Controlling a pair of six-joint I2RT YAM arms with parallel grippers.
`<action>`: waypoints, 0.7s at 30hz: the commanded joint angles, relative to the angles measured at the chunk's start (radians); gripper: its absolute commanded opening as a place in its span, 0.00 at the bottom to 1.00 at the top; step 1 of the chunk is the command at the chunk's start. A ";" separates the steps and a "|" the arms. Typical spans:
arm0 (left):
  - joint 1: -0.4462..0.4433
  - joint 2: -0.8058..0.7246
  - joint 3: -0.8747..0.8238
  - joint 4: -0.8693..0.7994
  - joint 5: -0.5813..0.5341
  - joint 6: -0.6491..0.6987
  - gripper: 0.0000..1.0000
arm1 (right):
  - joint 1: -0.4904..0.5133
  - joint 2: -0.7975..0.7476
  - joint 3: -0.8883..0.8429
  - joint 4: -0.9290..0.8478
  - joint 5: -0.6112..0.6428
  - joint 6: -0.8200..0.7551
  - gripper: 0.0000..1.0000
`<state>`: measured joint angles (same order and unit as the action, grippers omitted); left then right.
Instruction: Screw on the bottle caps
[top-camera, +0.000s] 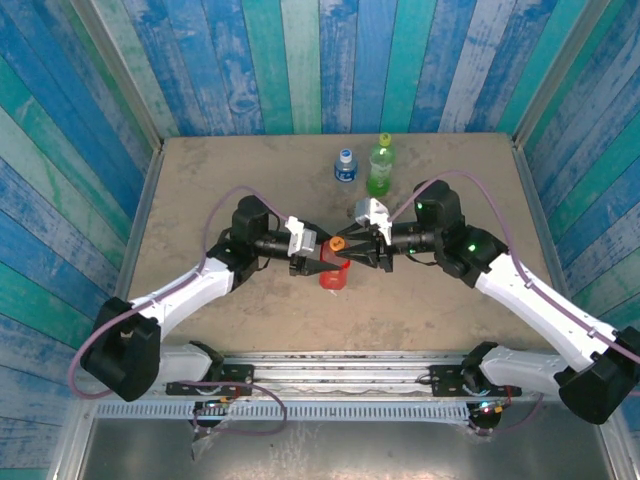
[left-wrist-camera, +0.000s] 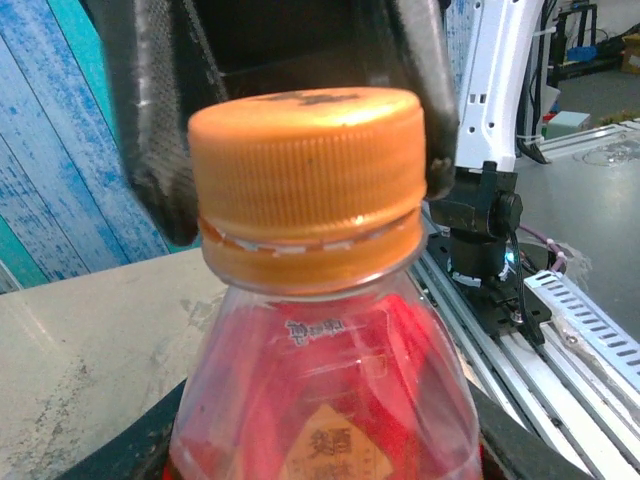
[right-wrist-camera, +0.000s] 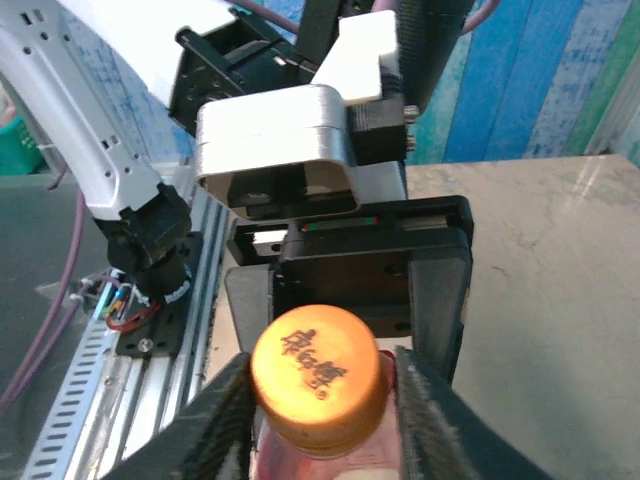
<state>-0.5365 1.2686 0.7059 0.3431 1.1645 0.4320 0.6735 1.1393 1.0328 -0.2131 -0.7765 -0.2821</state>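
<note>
Orange cap (left-wrist-camera: 305, 170) atop red bottle (left-wrist-camera: 320, 390) — left fingers (right-wrist-camera: 442, 300) clamping bottle, right fingers (right-wrist-camera: 225, 420) narrow round cap, contact unclear.

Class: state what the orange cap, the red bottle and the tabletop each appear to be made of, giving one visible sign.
The orange cap: moulded plastic, fairly matte, finely ribbed round its side. The red bottle: thin clear plastic, glossy; the red seems to show through its wall. The tabletop: unclear, perhaps painted board or stone; dull beige, mottled and scuffed.
</note>
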 joint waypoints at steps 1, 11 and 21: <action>-0.004 -0.037 0.025 -0.025 0.031 0.018 0.50 | -0.001 0.003 0.033 -0.018 -0.054 -0.012 0.33; -0.004 -0.018 0.038 -0.039 0.031 0.021 0.50 | 0.010 0.029 0.030 0.023 -0.079 0.017 0.41; -0.004 -0.019 -0.004 0.132 -0.152 -0.103 0.48 | 0.039 0.025 0.012 0.050 0.157 0.083 0.02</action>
<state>-0.5358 1.2686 0.7101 0.3340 1.1450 0.3923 0.6868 1.1645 1.0420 -0.1841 -0.7658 -0.2737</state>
